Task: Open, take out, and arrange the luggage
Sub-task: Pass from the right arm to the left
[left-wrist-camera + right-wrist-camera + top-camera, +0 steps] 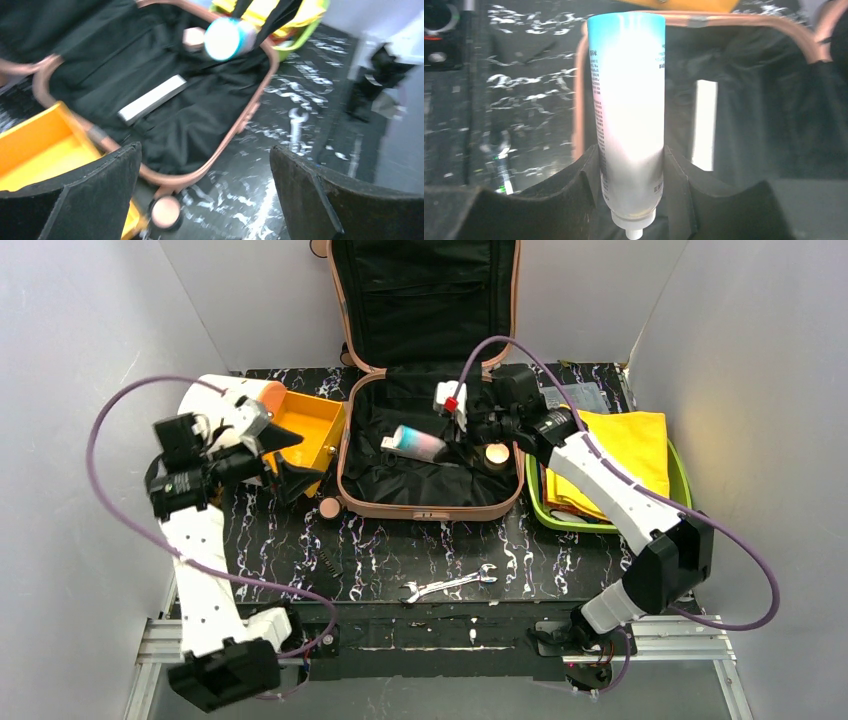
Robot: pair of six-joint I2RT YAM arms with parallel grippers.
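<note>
the left gripper (290,460) hangs with jaws wide apart, holding nothing. the right gripper (630,152) is clamped on a tube (626,90) near its cap, over the open luggage (430,512) at centre back. gripped so near one end, the slick tube could pivot and drop back in.

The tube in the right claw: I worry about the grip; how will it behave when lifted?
The tube looks glossy and round, so it may slip or roll if set down. The right claw pinches it near the cap end, so the long free end could swing. A squeeze tube, it probably dents, not breaks.
</note>
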